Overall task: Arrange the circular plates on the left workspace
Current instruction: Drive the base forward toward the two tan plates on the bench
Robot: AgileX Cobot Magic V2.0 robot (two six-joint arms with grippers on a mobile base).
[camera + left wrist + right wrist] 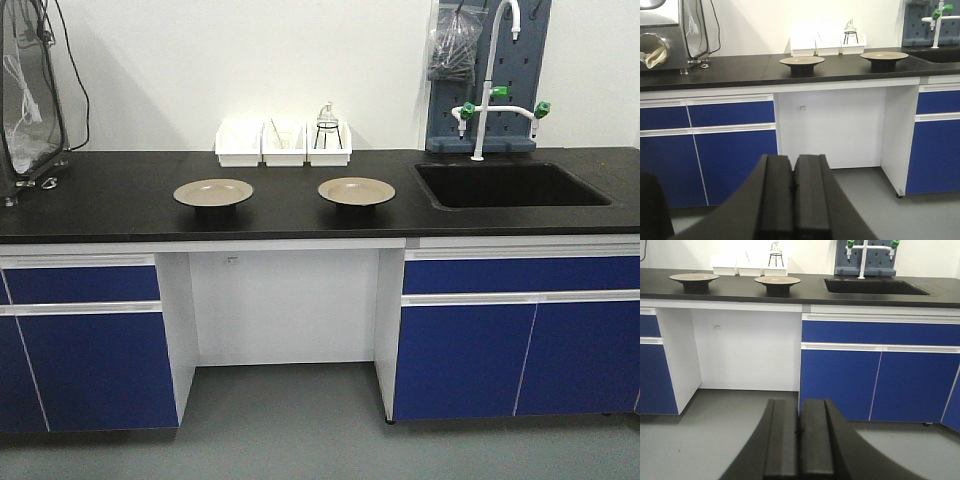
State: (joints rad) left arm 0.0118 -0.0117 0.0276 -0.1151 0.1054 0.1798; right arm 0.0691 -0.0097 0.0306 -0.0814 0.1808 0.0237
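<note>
On the matte black countertop [120,195], two glossy tan round plates [213,192] [356,190] sit apart, while my left gripper [792,167] and right gripper [799,410] are pressed together.

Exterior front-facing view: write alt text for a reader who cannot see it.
Two tan circular plates, a left plate and a right plate, sit apart on a black countertop, in front of three white bins at the wall. A recessed sink with a white faucet lies to the right; blue cabinets stand below.
</note>
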